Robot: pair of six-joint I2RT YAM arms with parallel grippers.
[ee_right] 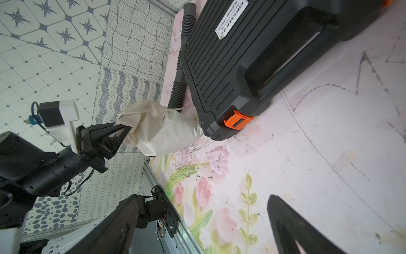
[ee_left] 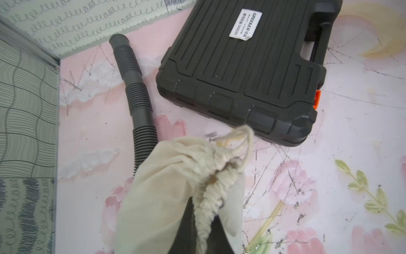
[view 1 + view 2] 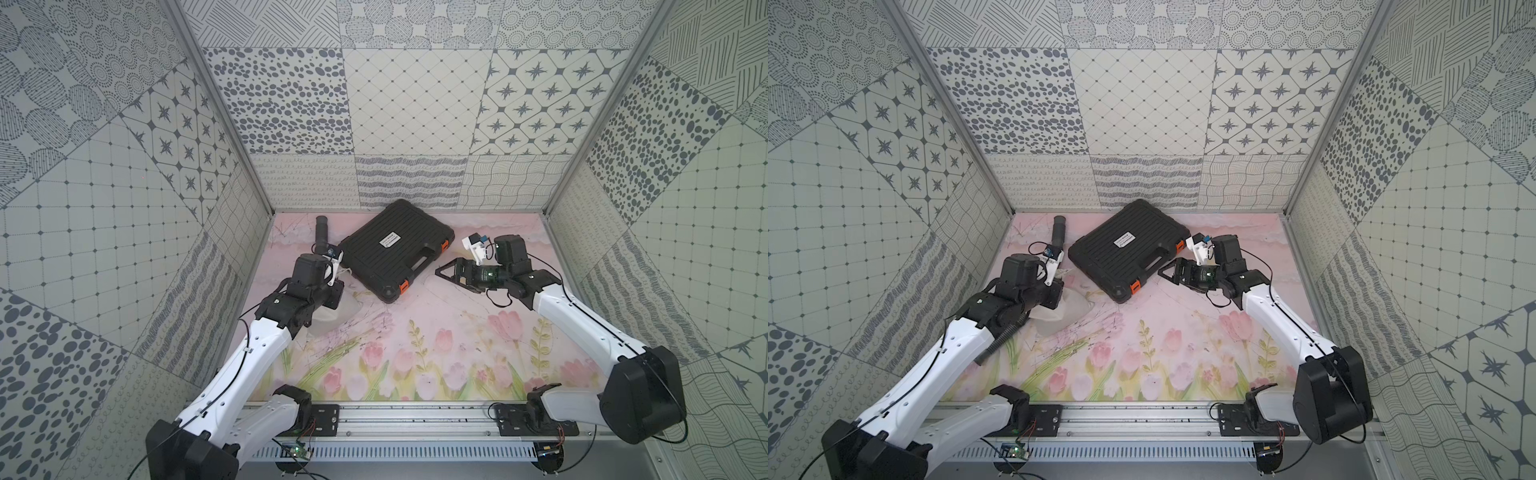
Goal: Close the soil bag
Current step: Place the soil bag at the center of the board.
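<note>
Cinching was judged the step in hand: the soil bag (image 1: pixel 162 129), just beside the black case (image 3: pixel 395 249) on the mat (image 3: pixel 436 332), was pinched at its gathered mouth by the closed left gripper (image 1: pixel 126 129), while the right gripper (image 3: pixel 442 273) was held wide and empty, so the loose cords (image 2: pixel 239 136) needed to be reached and pulled

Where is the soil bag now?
In both top views the soil bag sits on the table's left side, next to the black case, its gathered mouth pinched by the left tool.
</note>
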